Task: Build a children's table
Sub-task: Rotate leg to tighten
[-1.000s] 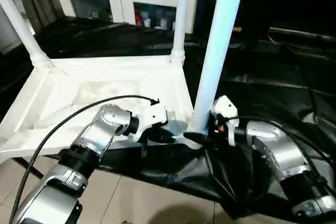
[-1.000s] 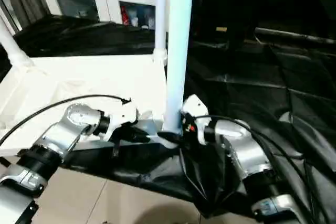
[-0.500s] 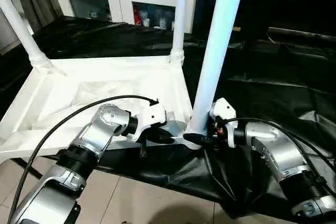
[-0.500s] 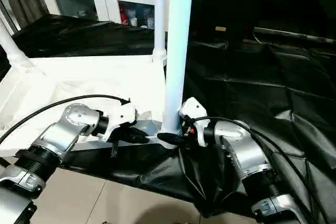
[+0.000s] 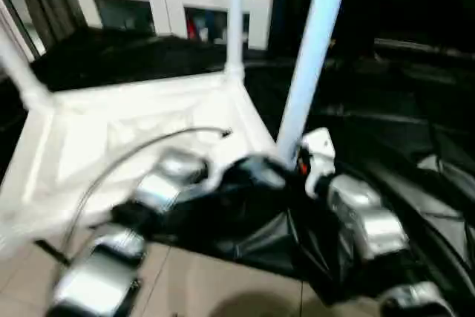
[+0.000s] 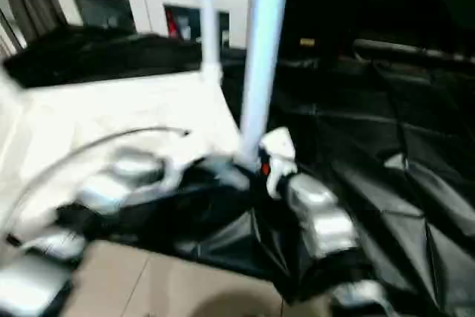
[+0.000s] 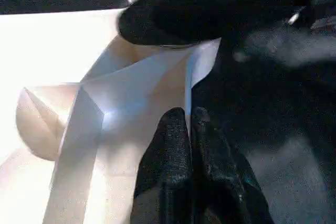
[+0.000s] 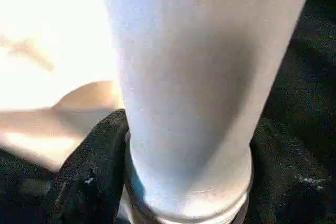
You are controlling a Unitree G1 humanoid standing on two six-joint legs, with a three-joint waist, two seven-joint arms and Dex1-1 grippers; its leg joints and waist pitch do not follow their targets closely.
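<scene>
Left eye view: the children's table (image 5: 141, 120) lies upside down on the black-draped table (image 5: 401, 109), legs standing up from its corner sockets. The left gripper (image 7: 190, 121) sits at the inverted top's near edge, fingers pressed together, their tips pinching a thin white rib beside the near right corner. Further right, the right gripper (image 8: 178, 182) stands half spread around the base of the near right leg (image 5: 308, 57), one black finger (image 8: 92, 174) beside the tube just above its socket. The leg may not be fully seated; a sideways push here could tilt it or slide the whole top off the near edge.
</scene>
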